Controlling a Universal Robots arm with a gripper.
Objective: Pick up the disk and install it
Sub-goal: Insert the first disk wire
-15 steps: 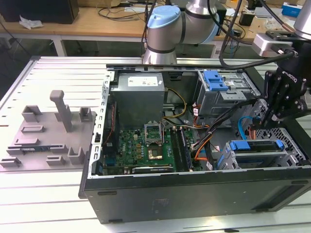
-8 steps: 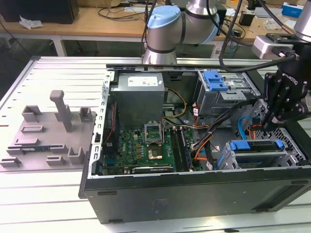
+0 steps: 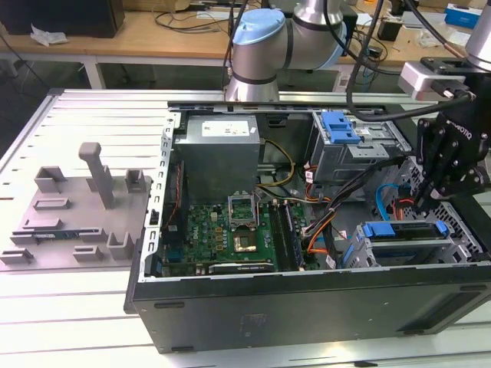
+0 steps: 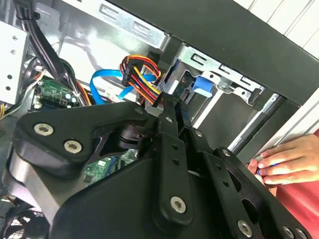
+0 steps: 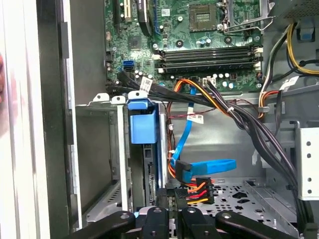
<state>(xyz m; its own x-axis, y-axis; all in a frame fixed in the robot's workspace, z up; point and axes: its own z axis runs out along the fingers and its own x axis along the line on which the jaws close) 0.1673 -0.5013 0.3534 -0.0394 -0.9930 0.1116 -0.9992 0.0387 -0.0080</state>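
Note:
The disk (image 3: 405,244) sits inside the drive cage at the case's front corner, on the exterior view's right, with its blue carrier rail across the top. In the first wrist view the disk (image 5: 142,127) stands edge-on in the cage, its blue handle facing out. My gripper (image 3: 421,202) hangs just behind the cage, above the cable bundle. In both wrist views its fingers (image 4: 172,110) are nearly closed, most likely with something between them. The gripper (image 5: 171,198) is beside a cable plug with coloured wires (image 5: 197,189), apart from the disk.
A person's hand (image 4: 281,160) rests outside the case wall near the cage. A second drive cage with a blue latch (image 3: 340,126) stands behind. The motherboard (image 3: 222,230), power supply (image 3: 221,153) and blue data cable (image 5: 187,130) lie inside the case. Grey fixtures (image 3: 84,207) are at the exterior view's left.

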